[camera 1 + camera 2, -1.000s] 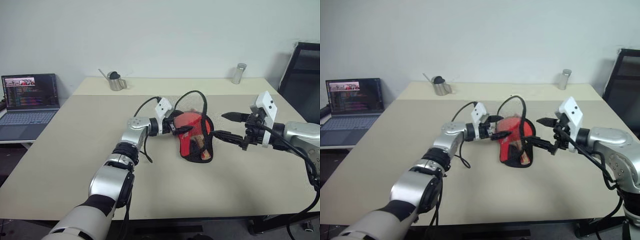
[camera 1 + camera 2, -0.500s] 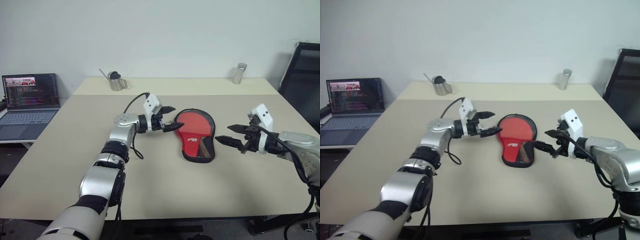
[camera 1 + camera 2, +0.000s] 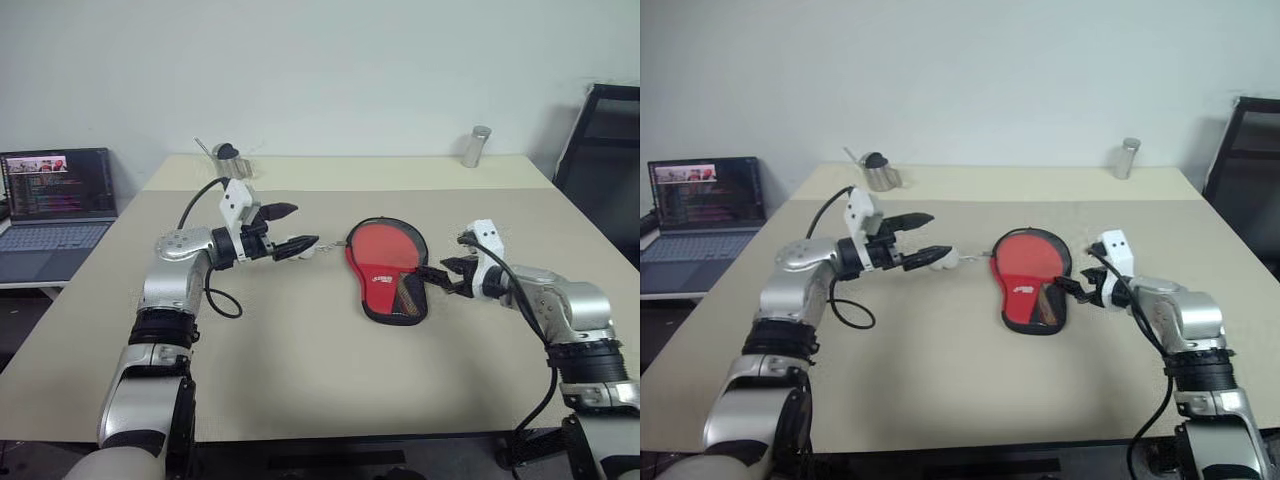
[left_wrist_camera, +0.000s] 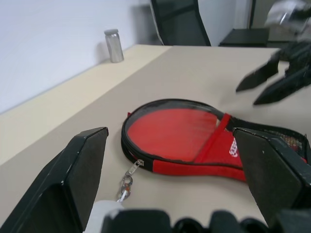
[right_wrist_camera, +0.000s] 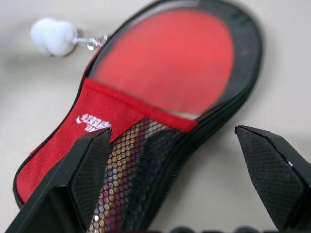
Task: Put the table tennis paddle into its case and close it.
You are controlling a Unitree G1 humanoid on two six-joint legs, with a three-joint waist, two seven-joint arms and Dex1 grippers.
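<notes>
- The left gripper point(image 3: 292, 229), two black fingers on a silver arm, hangs above the beige tabletop point(image 3: 300, 360) with its jaws spread wide and nothing between them; it points toward the case from well to one side.
- The right gripper point(image 3: 447, 274), also two black fingers, stands open and empty, just beside the narrow end of the case, low over the table.
- The soft paddle-shaped fabric case point(image 3: 388, 270), red with a white logo, a black mesh pocket and a black zipper edge, lies flat between the two grippers.
- The red round face seen through the case's clear window looks like the table tennis paddle point(image 5: 170, 58) already inside; the handle is hidden under the mesh.
- A small white ball on a short metal chain point(image 5: 54, 37) hangs off the zipper edge, on the left gripper's side.
- Judged from this, insertion is done and closing is at hand or finished; whether the zipper is fully shut cannot be told.
- Next would be pinning the case with the right gripper while the left takes the pull and draws it along the edge.
</notes>
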